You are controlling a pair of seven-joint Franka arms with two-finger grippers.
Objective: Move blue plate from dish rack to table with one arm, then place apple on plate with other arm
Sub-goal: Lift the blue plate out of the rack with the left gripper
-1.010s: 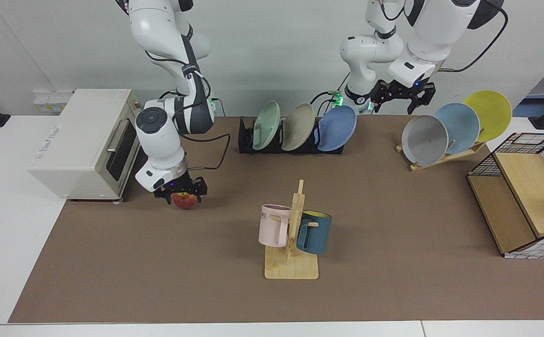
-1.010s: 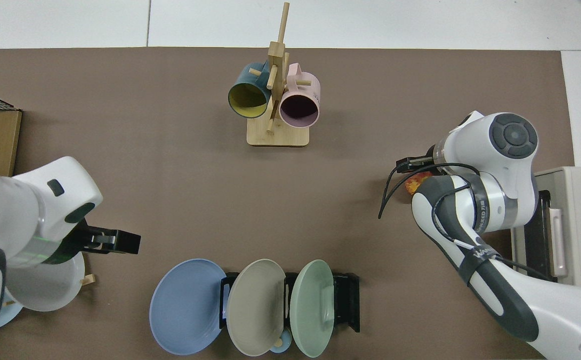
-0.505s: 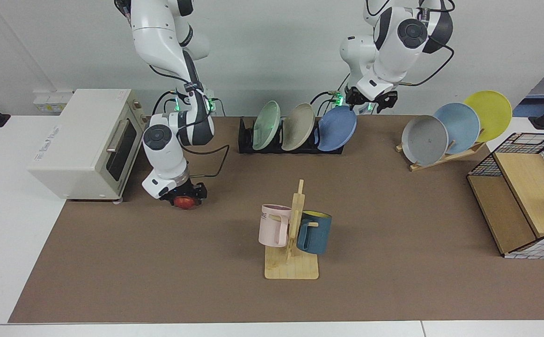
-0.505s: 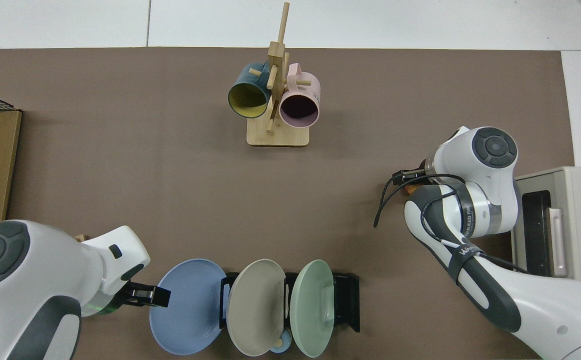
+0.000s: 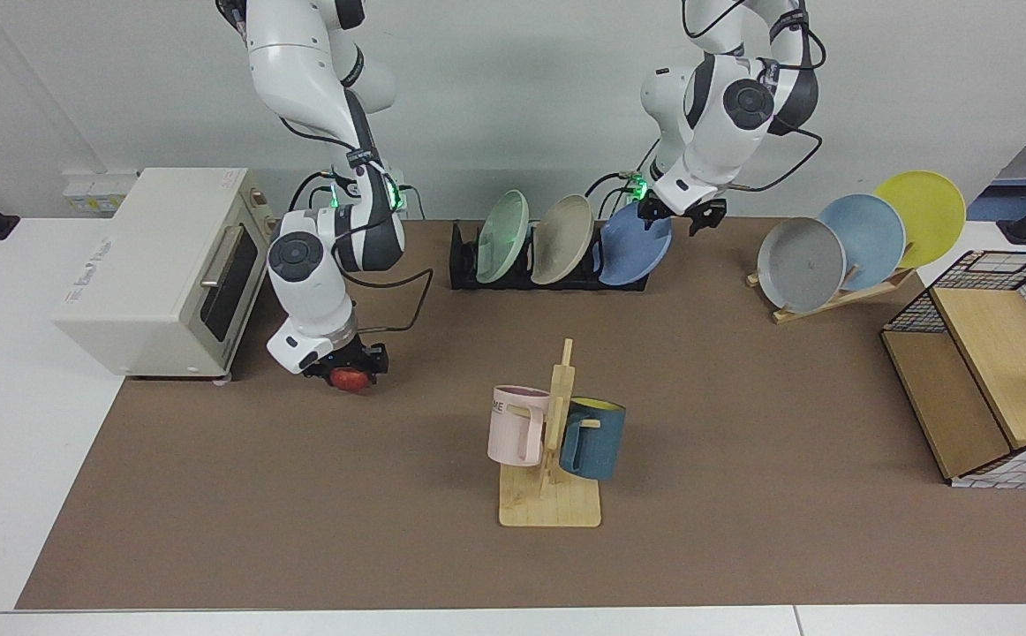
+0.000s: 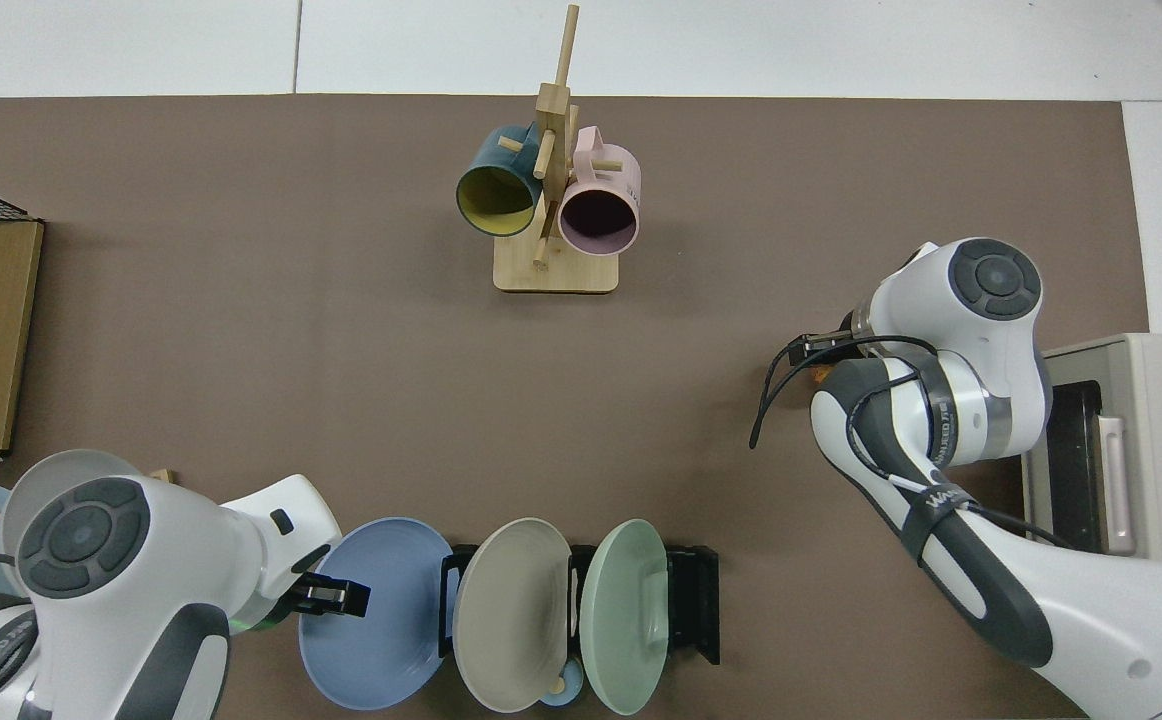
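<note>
Because the blue plate (image 5: 636, 244), leaning in the dish rack's (image 5: 548, 274) end slot, looks stiff, light and slippery, its upper rim suits the left gripper (image 5: 675, 212), fingers apart there, while the right gripper (image 5: 347, 367) clamps the apple (image 5: 350, 379).

Both arms are glossy white shells with dark grey joint bands and round dark grey caps ringed like dials. Loose black cables loop along each forearm, strapped by a black band with white lettering (unreadable in the facing view). Small green lights glow near the wrists. Each tool is black.
</note>
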